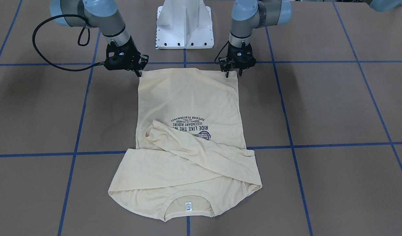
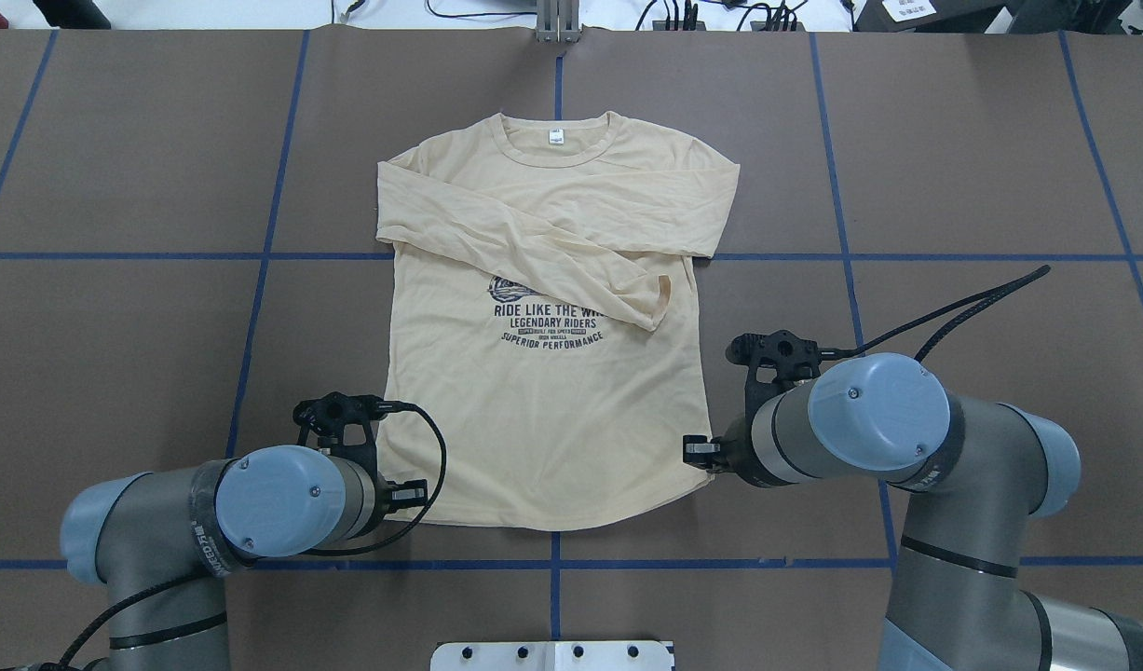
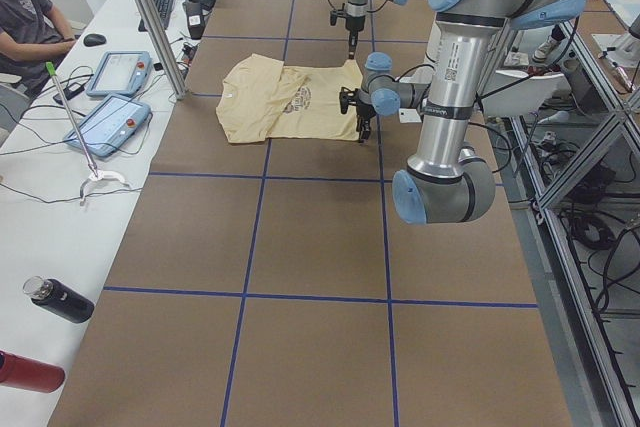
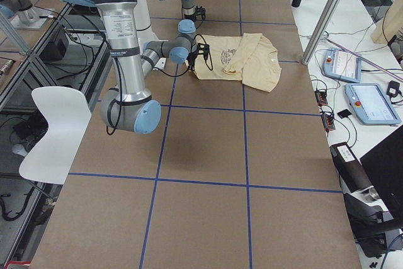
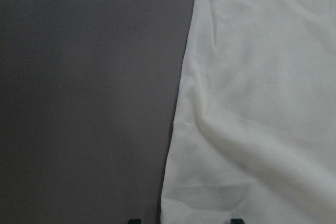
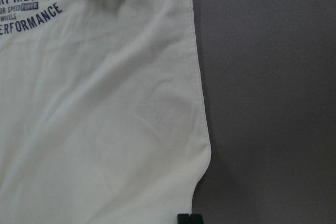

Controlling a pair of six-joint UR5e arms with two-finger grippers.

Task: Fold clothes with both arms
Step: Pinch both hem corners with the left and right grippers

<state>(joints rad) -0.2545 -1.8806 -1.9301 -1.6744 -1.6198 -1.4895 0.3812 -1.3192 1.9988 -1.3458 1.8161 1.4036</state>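
Overhead exterior view: a pale cream-yellow long-sleeved T-shirt [image 2: 552, 419] lies flat and front up on a brown table [image 2: 115, 354] marked with blue tape lines. Its collar points away from the robot and its hem lies nearest the robot. Both sleeves are folded across the chest, and one cuff [image 2: 659, 296] covers the end of the navy print [image 2: 545, 326]. The left gripper [image 1: 233, 73] stands at one hem corner with its fingers spread, the shirt's side edge running between them in the left wrist view. The right gripper [image 1: 139, 72] stands at the other hem corner with its fingers pressed together. Whether cloth is caught between them cannot be told.
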